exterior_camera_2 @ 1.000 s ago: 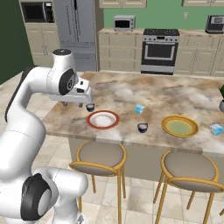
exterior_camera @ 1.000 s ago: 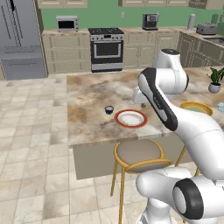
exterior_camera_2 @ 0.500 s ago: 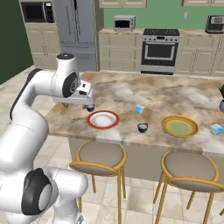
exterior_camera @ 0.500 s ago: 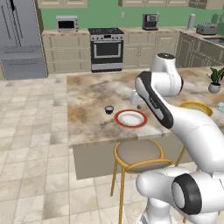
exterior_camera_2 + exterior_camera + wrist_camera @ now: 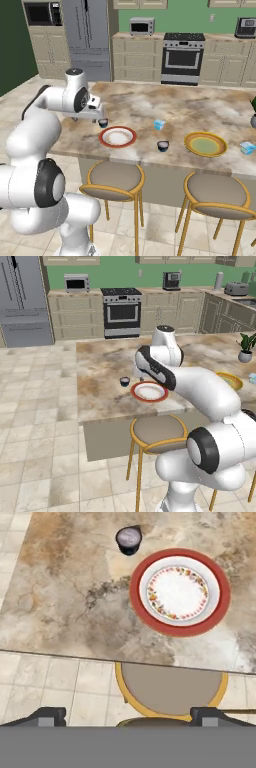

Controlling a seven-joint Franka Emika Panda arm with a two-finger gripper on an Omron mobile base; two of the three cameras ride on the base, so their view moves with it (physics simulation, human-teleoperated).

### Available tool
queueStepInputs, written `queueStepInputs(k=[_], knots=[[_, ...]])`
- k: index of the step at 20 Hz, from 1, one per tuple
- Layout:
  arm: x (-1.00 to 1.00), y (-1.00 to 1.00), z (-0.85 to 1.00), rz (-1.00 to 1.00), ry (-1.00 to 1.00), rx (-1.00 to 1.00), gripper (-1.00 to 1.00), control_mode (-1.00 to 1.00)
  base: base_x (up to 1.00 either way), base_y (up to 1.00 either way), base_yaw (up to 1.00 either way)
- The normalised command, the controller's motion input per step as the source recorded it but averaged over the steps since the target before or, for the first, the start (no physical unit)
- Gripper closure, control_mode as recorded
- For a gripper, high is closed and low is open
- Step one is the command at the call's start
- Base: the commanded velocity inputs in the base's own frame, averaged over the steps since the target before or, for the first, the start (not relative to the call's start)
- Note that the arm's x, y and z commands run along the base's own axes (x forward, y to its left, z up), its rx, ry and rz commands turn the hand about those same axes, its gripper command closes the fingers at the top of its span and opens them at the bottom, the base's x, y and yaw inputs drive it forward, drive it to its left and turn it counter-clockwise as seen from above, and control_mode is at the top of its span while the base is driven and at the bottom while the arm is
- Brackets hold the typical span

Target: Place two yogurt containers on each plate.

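Stool [image 5: 170, 688] w/ tan seat and gold frame sits nearest, tucked at the counter's front edge, directly below the red-rimmed plate [image 5: 180, 592]. A second stool [image 5: 216, 197] stands to its right in the right base view, below the yellow plate [image 5: 205, 145].

Gripper [image 5: 127, 716]: released, jaws spread wide, nothing between them; finger tips sit at the bottom corners of the hand view, above the stool and counter edge. In the right base view the hand [image 5: 93, 110] hangs over the counter's left part, just beside the dark cup.

Marble counter [image 5: 65, 602] carries all task items. Red-rimmed plate: white centre w/ floral ring, bare. One dark yogurt cup [image 5: 129, 539] w/ pale top stands upright on the counter, near that plate's rim, not touching it.

Second dark cup [image 5: 163, 146] stands between the two plates, closer to the yellow one, on the counter. Yellow plate: bare. One light-blue cup [image 5: 159, 124] sits farther back, between plates. Another light-blue cup [image 5: 247, 148] sits just right of the yellow plate.

Far wall: stove [image 5: 182, 58], fridge [image 5: 86, 35].
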Motion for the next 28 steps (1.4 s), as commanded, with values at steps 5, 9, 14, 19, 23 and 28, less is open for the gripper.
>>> queueStepInputs(k=[5, 9, 14, 19, 23, 28], knots=[[1.00, 0.56, -0.38, 0.00, 0.06, -0.01, -1.00, -1.00, 0.00, 0.00, 0.00], [0.85, 0.14, -0.21, 0.00, 0.10, 0.00, -1.00, -1.00, 0.00, 0.00, 0.00], [0.58, 0.00, -0.07, 0.00, 0.07, 0.00, -1.00, -1.00, 0.00, 0.00, 0.00], [0.55, 0.00, -0.38, 0.00, 0.05, 0.00, -1.00, -1.00, 0.00, 0.00, 0.00], [0.37, -0.02, -0.61, 0.00, 0.01, 0.00, -1.00, -1.00, 0.00, 0.00, 0.00], [0.52, -0.02, -0.60, 0.00, 0.00, 0.00, -1.00, -1.00, 0.00, 0.00, 0.00]])
